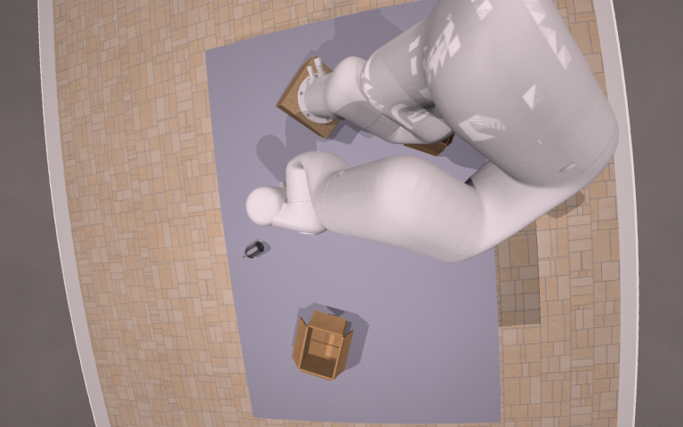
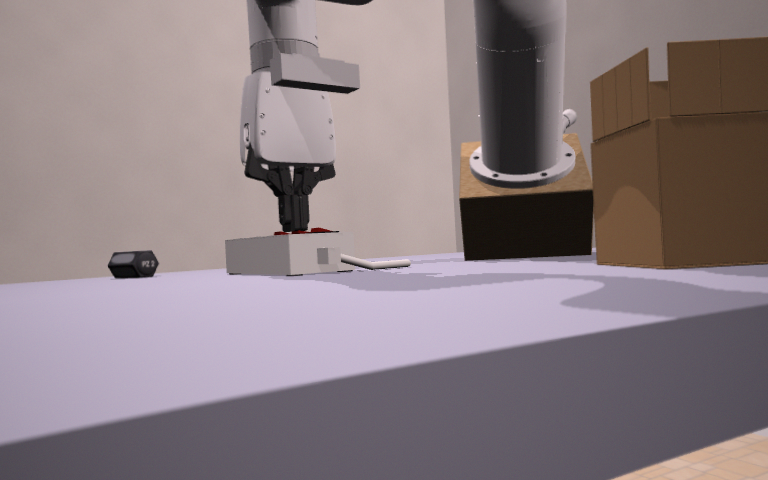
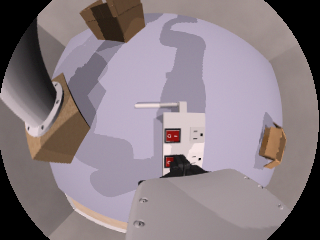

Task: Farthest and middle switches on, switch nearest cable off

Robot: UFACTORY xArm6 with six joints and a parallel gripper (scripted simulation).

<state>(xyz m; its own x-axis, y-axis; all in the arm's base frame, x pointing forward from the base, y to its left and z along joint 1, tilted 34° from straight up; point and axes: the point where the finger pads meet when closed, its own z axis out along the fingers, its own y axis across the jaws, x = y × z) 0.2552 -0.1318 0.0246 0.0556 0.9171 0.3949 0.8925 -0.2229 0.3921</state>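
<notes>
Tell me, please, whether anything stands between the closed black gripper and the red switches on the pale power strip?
Nothing visible does. The black gripper, shut and holding nothing, hangs straight over the pale power strip, fingertips right at its red switches. The small black hexagonal object and the open brown cardboard box sit well aside.

The arm reaches out and bends down, its claw (image 2: 293,226) vertical, fingers pressed together, empty.

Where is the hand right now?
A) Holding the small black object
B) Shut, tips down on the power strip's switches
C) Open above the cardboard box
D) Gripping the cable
B: in the exterior view the shut hand sits on the power strip among its red switches.
</notes>
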